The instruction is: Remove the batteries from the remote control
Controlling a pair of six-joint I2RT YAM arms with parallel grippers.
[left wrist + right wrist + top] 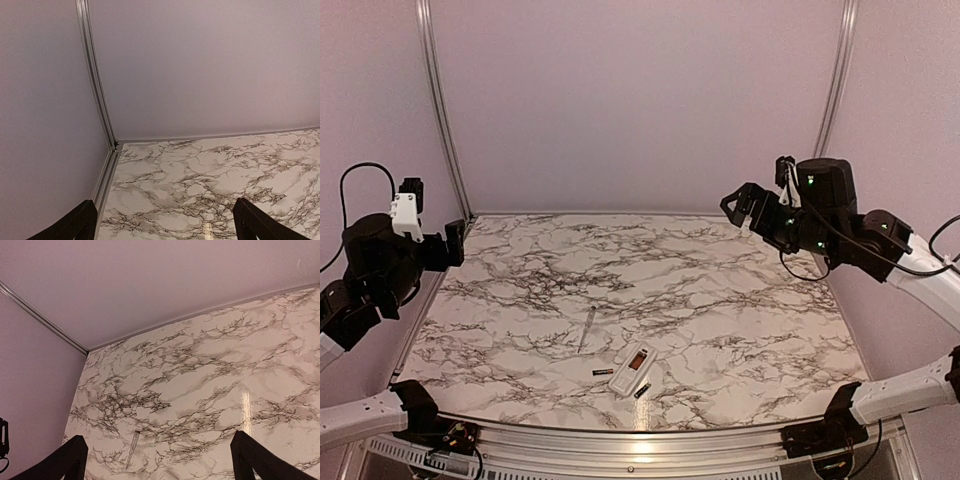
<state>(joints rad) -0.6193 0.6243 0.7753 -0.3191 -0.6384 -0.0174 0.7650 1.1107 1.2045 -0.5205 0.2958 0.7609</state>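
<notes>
A marble-patterned table stands within pale lilac walls. Near the front edge, about centre, the remote control lies flat with its orange-and-dark recess facing up. Both batteries are out of it and on the table. The first battery lies just left of the remote, and the second battery lies at its near right corner; whether either touches it cannot be determined. Slightly farther back lies a thin grey stick, apart from the remote. The left gripper hangs high at the left edge, its fingers spread wide with nothing between them. The right gripper hangs high toward the far right, likewise wide apart and holding nothing. Both are well apart from the remote.
</notes>
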